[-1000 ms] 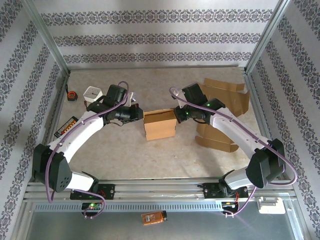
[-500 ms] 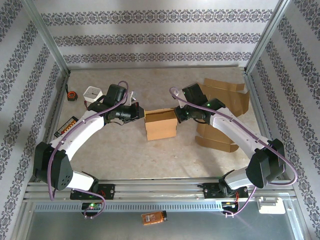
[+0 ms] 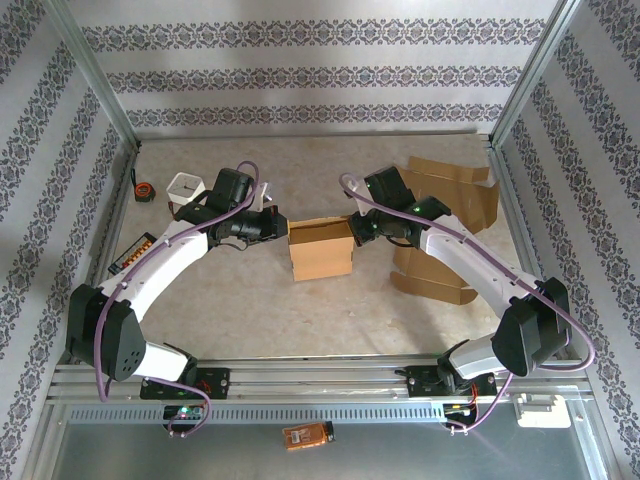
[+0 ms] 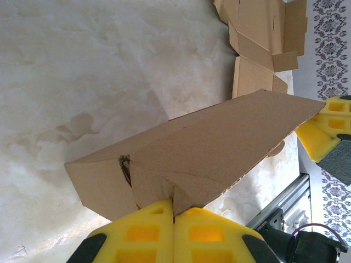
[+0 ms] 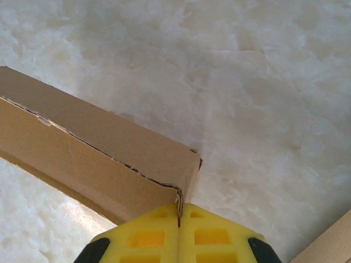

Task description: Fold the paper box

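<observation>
Top view: paper box (image 3: 320, 250) sits on desk (image 3: 250, 300), right btw left jaws and right jaws, long axis running jaw to jaw. Both arms equally near, one per end.
Left wrist: left jaws pinched tight on box's near end flap; body stretches ahead-right.
Right wrist: right jaws clamped on box's corner edge; body runs ahead-left.

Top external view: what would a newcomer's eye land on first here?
The brown paper box at mid-table, pinched from both sides by the left hand and the right hand, each shut on an edge of it. Next, the flat cardboard blanks lying at the right rear.
</observation>
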You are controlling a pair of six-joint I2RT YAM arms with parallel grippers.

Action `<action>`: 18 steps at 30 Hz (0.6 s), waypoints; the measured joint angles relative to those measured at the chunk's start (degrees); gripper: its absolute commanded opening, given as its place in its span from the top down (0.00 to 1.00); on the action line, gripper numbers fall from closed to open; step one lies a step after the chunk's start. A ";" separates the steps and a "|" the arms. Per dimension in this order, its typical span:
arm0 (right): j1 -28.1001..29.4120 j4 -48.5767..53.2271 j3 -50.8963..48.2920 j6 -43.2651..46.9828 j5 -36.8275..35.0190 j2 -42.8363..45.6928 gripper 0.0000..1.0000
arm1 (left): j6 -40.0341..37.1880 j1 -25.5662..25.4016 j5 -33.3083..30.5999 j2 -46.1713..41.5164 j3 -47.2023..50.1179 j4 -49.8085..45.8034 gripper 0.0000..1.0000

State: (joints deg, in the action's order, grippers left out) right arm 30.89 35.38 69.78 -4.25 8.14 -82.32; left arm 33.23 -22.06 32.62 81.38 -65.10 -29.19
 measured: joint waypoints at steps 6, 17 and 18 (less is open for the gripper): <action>-0.92 2.93 1.46 -3.21 2.89 0.00 0.94 | -0.74 0.00 0.13 0.00 0.00 0.04 0.95; -2.51 7.37 4.55 -9.57 7.43 -1.73 0.98 | -3.30 -0.70 -0.22 -0.07 -0.02 0.02 0.95; -2.71 7.72 4.76 -10.05 7.69 -1.86 0.98 | -3.63 -0.83 -0.42 -0.09 -0.02 0.02 0.95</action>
State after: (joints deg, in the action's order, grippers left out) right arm 28.18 43.09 74.54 -14.31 15.84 -84.18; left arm 29.61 -22.90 32.21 81.30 -65.12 -29.17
